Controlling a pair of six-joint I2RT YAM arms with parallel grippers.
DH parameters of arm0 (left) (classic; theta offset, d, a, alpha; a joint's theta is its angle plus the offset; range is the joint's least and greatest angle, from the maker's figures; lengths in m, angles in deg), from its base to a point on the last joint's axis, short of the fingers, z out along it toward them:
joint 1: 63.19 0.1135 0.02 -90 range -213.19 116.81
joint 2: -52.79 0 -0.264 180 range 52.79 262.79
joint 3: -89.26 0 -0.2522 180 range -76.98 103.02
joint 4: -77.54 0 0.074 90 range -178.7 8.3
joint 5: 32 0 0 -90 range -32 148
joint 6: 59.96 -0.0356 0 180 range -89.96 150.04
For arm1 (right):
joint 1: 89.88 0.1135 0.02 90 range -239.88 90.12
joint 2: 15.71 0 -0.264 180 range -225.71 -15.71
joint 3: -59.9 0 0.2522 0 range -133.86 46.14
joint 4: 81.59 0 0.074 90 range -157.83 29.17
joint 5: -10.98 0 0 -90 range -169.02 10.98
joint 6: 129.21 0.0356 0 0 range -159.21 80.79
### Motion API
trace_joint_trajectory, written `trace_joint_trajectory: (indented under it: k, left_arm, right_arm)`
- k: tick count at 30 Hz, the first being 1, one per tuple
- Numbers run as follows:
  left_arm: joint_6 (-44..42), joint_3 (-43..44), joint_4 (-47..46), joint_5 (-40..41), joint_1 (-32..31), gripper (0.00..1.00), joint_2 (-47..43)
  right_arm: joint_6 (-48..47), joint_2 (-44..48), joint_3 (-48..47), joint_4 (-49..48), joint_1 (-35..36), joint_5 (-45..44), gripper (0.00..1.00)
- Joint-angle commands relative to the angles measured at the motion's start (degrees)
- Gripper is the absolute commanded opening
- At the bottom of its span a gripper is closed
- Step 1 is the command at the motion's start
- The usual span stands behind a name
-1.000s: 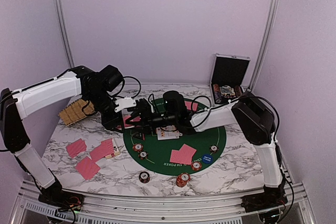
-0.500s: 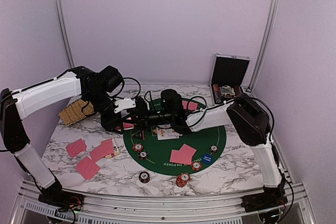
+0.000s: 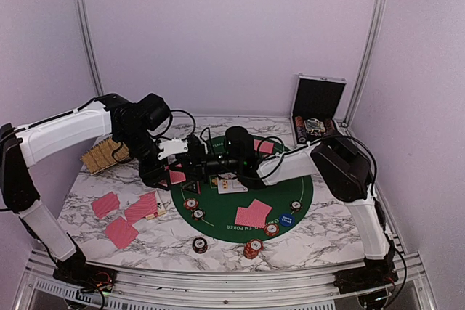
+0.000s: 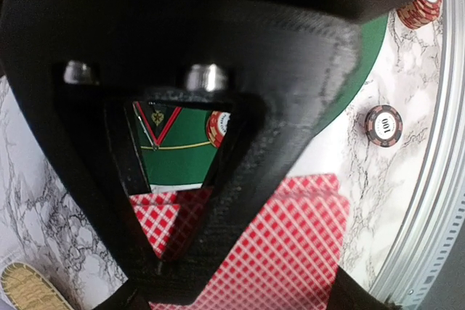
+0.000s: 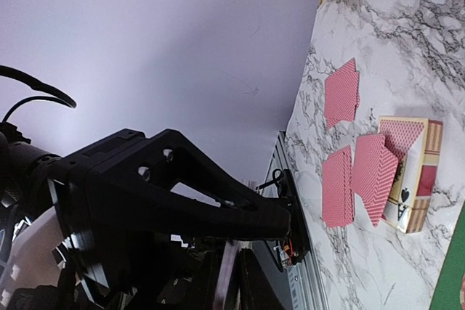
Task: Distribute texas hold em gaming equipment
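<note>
My left gripper (image 3: 167, 172) hovers at the left edge of the green mat (image 3: 305, 186), opening around a stack of pink-red-backed playing cards (image 4: 290, 252). My right gripper (image 3: 190, 163) reaches across the mat and meets it. In the right wrist view, a thin pink card edge (image 5: 231, 281) sits between the right fingers, under the left gripper's black body (image 5: 182, 194). Loose cards (image 3: 106, 204) lie on the marble at the left, and two more (image 3: 253, 213) lie on the mat. Striped chips (image 3: 191, 204) and a blue disc (image 3: 286, 218) rest on the mat.
A card box (image 3: 156, 212) lies among the left cards. The straw basket (image 3: 105, 154) stands at the far left and the open silver case (image 3: 317, 107) at the back right. Two chips (image 3: 200, 245) sit on the marble near the front edge. Face-up cards (image 3: 231, 185) lie mid-mat.
My right gripper has closed beside the left gripper. The left arm has barely moved.
</note>
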Motion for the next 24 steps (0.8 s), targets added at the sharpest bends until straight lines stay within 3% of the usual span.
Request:
trace_joint_trajectory:
  k: [1,8,15,24]
  left_arm:
    - [-1.8,-2.1,0.4,1.7,-0.2,0.7,-1.3]
    - [-2.6,-2.4,0.4,1.6,-0.2,0.73,-1.6]
    - [-2.4,-1.8,0.3,1.7,-0.2,0.69,-1.8]
    - [-2.4,-1.8,0.4,1.7,-0.2,0.63,-2.4]
  right_arm:
    - [2.8,0.3,-0.7,-5.6,0.5,1.5,0.0]
    - [1.7,0.4,-0.2,-4.7,0.6,1.8,0.0]
    - [-1.9,0.5,-1.0,0.6,0.9,1.5,0.0]
    - [-1.5,0.8,0.9,-1.1,0.8,1.1,0.32]
